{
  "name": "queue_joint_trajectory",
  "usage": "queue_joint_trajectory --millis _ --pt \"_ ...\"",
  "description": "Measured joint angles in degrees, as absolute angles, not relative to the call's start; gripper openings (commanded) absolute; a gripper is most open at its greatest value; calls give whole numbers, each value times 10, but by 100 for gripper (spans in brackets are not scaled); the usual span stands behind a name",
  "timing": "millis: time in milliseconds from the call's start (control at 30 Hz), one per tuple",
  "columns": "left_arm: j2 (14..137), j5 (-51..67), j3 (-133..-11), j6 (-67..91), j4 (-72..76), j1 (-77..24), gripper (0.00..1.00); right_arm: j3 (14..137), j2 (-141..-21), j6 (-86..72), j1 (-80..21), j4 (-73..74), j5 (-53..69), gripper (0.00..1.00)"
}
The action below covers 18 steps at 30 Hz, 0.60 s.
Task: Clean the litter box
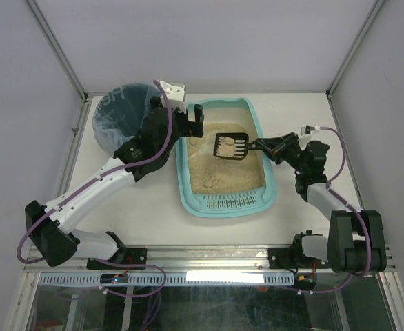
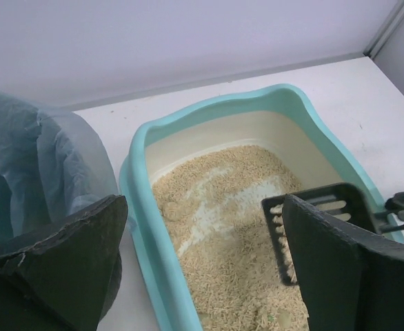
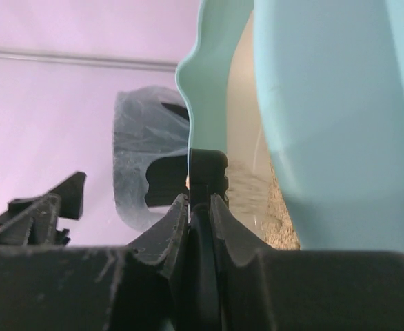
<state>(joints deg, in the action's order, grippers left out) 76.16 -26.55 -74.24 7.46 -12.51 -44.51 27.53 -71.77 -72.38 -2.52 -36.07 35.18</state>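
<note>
Scoop point(image 1: 231, 146): carries 1 lifted clump point(image 1: 224, 143) above litter box point(image 1: 226, 205).
Right gripper point(image 1: 271, 147): jaws clamped on scoop handle.
Left gripper point(image 1: 190, 123): jaws apart, empty.
Left: dumping into bin point(image 1: 112, 114); 2 buried clumps point(image 1: 207, 183).

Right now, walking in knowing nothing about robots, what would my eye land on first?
Most striking is the light teal litter box in the middle of the table, holding sandy litter. Over it the right gripper holds a black scoop carrying a pale clump. At far left stands a round bin lined with a bluish bag, the open left gripper beside it.
</note>
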Motion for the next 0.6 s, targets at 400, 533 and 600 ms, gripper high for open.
queue_joint_trajectory --millis 400,533,600 --pt "704 -326 -625 40 -29 -441 99 277 -700 -729 -18 -360 355 0" --pt "701 -345 -621 33 -20 -441 99 273 -681 -730 -7 -352 354 0" --pt "697 -349 -618 31 -17 -441 99 279 -682 -724 -10 -353 351 0"
